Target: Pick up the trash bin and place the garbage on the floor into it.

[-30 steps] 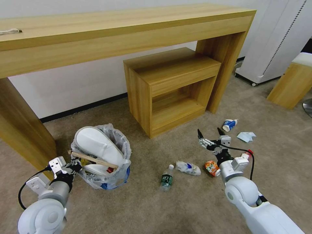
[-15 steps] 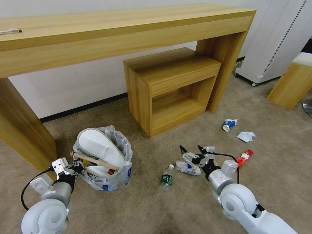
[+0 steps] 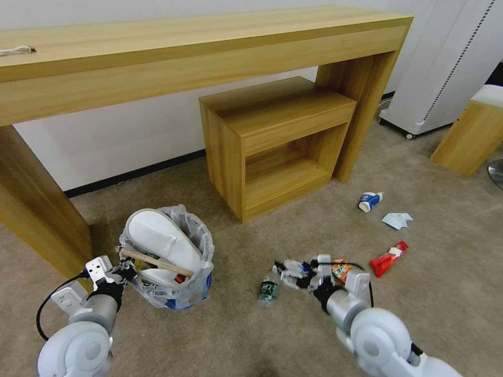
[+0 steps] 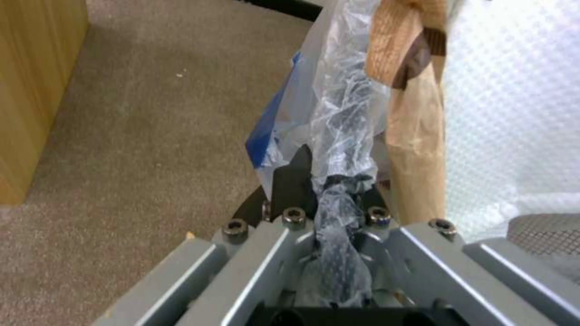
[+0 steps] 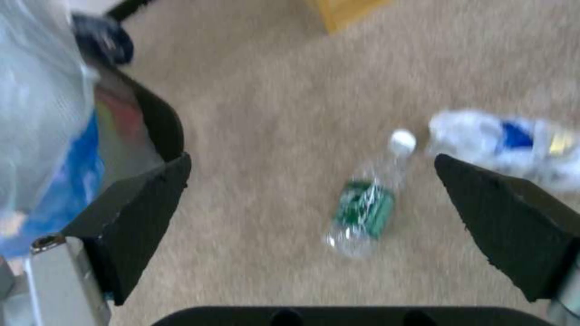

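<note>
Gripping: left gripper point(image 4: 329, 190) pinched tight on the crinkly bag rim of the trash bin point(image 3: 170, 262), a twist of clear plastic pressed between its fingers
Trash bin: standing on the beige carpet point(image 3: 220, 330) just right of the long wooden desk's point(image 3: 173, 57) left leg, blue showing low on its side
Inside the bin: a white slipper point(image 3: 160, 241) leaning up above the rim, a wooden stick point(image 3: 154, 261) lying across the mouth, a small red scrap beside it
Right gripper: point(image 5: 314, 176) low over the carpet with fingers spread wide, nothing between them
Clear bottle: point(image 5: 365, 210) green label, white cap, lying on the carpet, seen in the gap between the spread fingers
Crumpled white-blue wrapper: point(image 5: 514, 145) just beyond the bottle's cap, near one fingertip
Orange can: point(image 3: 341, 269) on the carpet right by the right wrist
Red carton: point(image 3: 387, 258) further right, apart from the can
Blue-white cup: point(image 3: 370, 201) on its side
Tissue: point(image 3: 396, 220) near the cup
Small wooden cabinet: point(image 3: 272, 141) under the desk, behind the litter
</note>
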